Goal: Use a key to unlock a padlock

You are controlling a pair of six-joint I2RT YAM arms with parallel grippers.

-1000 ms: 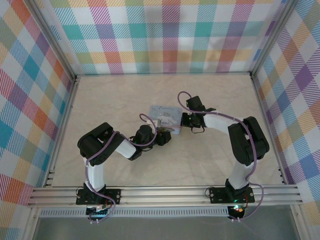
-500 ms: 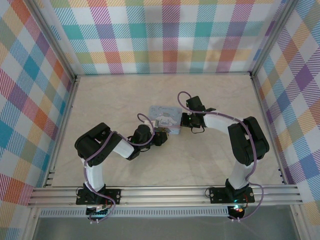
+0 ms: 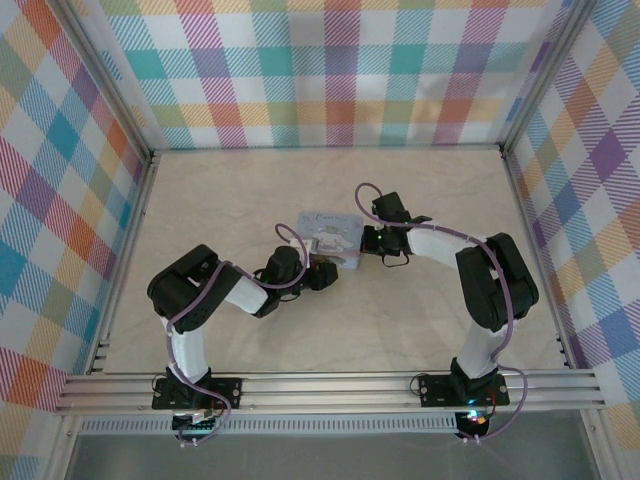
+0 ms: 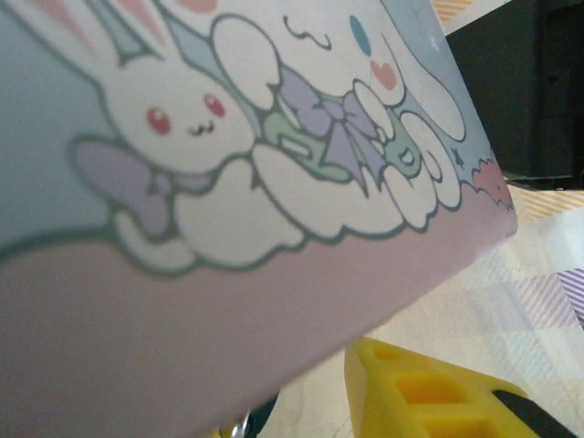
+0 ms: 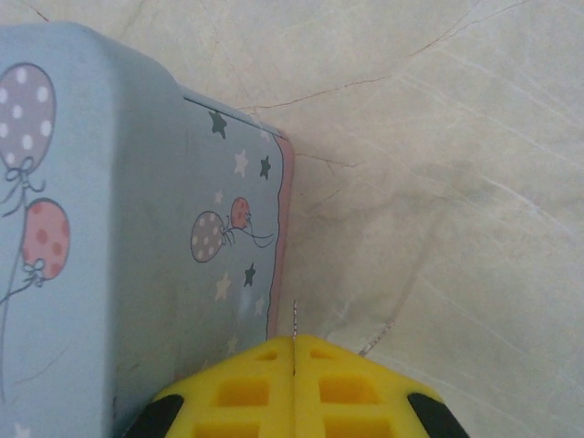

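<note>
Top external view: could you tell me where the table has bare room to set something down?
Bare: the table strip between the box and back wall, and the near middle by the front rail. Crowded: beside the box, flanked by left tool and right tool.

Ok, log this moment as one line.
box: on table | left gripper: at its near edge, state unclear | right gripper: shut, at its right side

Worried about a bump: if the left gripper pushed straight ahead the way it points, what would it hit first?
Most likely the cartoon box, which sits directly ahead of the left gripper and looms close in the left wrist view; the exact gap is unclear.
</note>
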